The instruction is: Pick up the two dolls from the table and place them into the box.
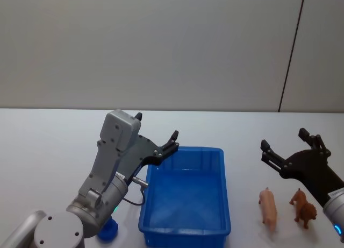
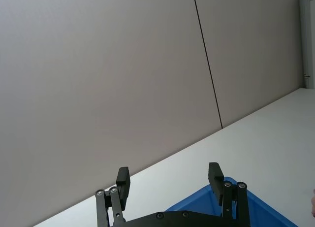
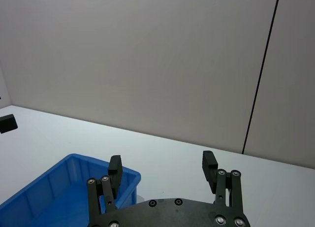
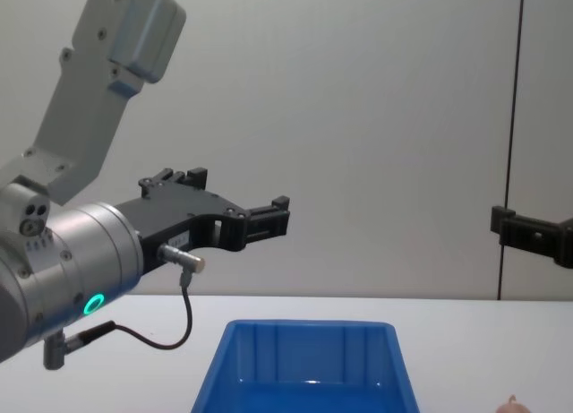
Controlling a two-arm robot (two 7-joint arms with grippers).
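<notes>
Head: right claw (image 1: 284, 139) wide, empty, up off desk (image 1: 48, 146). Pink doll (image 1: 268, 207) and brown doll (image 1: 304, 207) lie side by side below it, nearer robot. Box (image 1: 185, 150) left of it, near pink doll.
Left claw (image 1: 157, 127) wide, empty, over box's left rim.
Right wrist: fingers (image 3: 210, 163) well apart, box wall (image 3: 49, 187) close.
Chest: both claws high, open air over box.
Suggest: draw back, descend, straddle pink doll's body. Brown doll near, left arm may crowd drop.
</notes>
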